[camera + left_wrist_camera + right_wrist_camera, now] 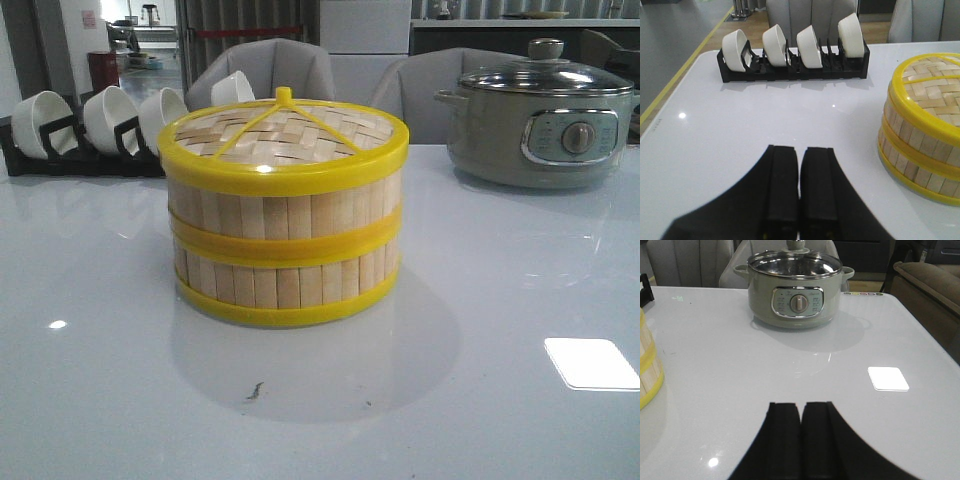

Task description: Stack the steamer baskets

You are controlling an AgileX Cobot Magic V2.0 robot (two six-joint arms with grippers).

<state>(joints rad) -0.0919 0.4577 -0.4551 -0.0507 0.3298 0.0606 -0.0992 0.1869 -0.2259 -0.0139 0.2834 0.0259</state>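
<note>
Two steamer baskets (285, 240) stand stacked one on the other in the middle of the white table, with the woven bamboo lid (283, 130) on top. The stack also shows in the left wrist view (922, 145) and as an edge in the right wrist view (647, 365). My left gripper (800, 150) is shut and empty, above the table left of the stack. My right gripper (801, 405) is shut and empty, above the table right of the stack. Neither gripper shows in the front view.
A black rack with several white bowls (95, 125) stands at the back left, also in the left wrist view (792, 55). A grey-green glass-lidded electric pot (545, 115) stands at the back right, also in the right wrist view (795, 290). Chairs stand behind the table.
</note>
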